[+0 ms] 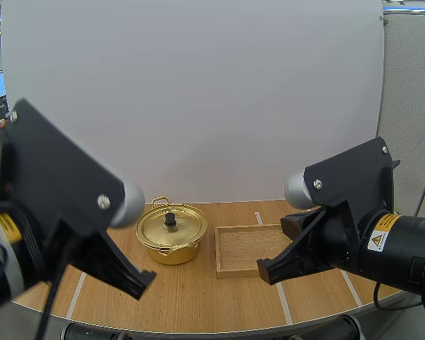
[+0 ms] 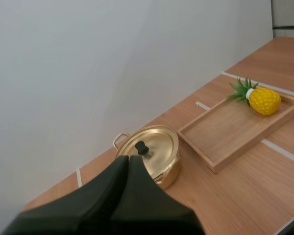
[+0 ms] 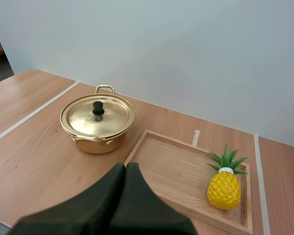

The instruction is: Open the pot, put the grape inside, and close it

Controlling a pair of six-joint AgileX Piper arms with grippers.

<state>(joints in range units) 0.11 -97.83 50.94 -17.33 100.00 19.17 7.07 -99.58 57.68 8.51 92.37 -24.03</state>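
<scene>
Both the left pincer and right pincer are pressed together, empty, above the table. The lidded pot stands just beside the wooden tray, which holds a pineapple, no grape. Advised: leave the lid on and draw both pincers back.

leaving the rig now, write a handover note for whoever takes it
Left gripper: shut, empty, raised short of the pot.
Right gripper: shut, empty, raised near the wooden tray.
Pot stands left of the tray on the table, lid on.
The fruit in the tray is a pineapple, not a grape.
Done: grape in the pot, lid back on. Left: nothing but to draw the arms back.
</scene>
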